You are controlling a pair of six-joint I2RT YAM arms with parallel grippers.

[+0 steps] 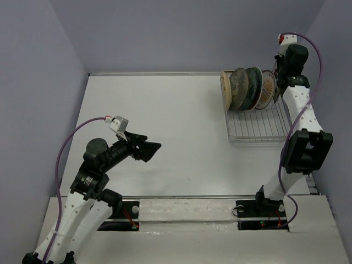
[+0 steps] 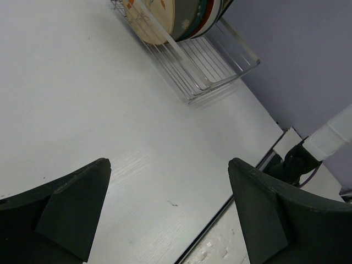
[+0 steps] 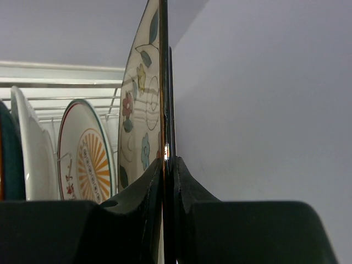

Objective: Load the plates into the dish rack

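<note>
White worktop [image 1: 165, 137], mostly bare. Dish rack [image 1: 258, 129] sits at 2 o'clock on it, long axis running near to far. The near half of the wire floor is open.

Plates [image 1: 245, 88] stand on edge in a tight row across the rack's far end, faces side by side; count not clear from above. The sunburst plate [image 3: 91, 165] is the rightmost one seated.

Flowered plate [image 3: 140, 110]: upright and edge-on in the right wrist view, rising to 12 o'clock from the grip, just beside the sunburst plate and apart from it. Its painted face turns to 9 o'clock, toward the row. Its lower edge is hidden, so I cannot tell whether it sits between the prongs yet.

Right fingers [image 3: 155, 187]: closed to a thin slit, pinching the flowered plate's rim, one finger on each face. The right arm is stretched to the rack's far right corner, at 1 o'clock.

Left fingers [image 1: 149, 148]: spread wide, holding nothing, at 8 o'clock well above the worktop, well apart from the rack and aimed roughly toward it.

Judgement: this looks like the last plate going in. The slot lies at 9 o'clock of the held plate, so the plate must keep parallel to the row as it settles. This is the right arm's job; the left is too far off to help.
</note>
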